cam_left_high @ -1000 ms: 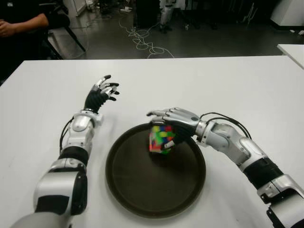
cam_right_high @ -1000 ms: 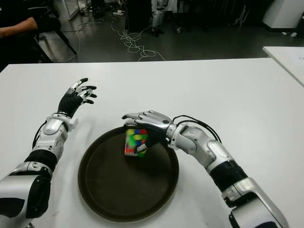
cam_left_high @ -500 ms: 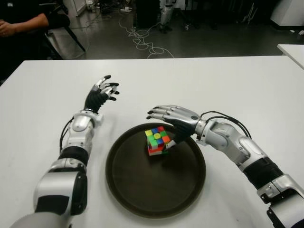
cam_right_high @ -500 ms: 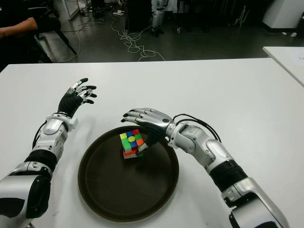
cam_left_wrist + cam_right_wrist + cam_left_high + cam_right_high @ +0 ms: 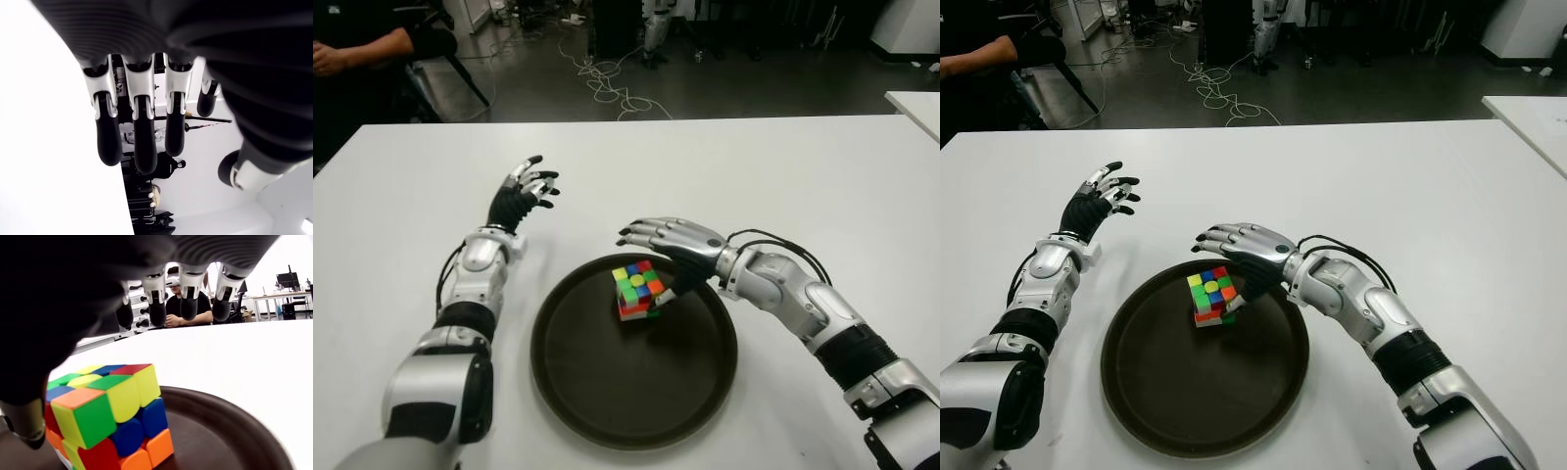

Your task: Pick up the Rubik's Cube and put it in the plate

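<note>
The scrambled multicoloured Rubik's Cube (image 5: 637, 289) sits inside the round dark brown plate (image 5: 607, 411), toward its far edge, flat on the bottom and turned a bit. Mostly green and yellow on top, orange and red lower down.

Setting: a robotics lab or workshop. Evidence: a wide white table (image 5: 724, 166) serves as the test bench; beyond its far edge, loose cables (image 5: 607, 83) lie across a dark floor (image 5: 754, 88), with equipment stands behind. A seated person (image 5: 362, 44) is beyond the table's far-left corner.
</note>
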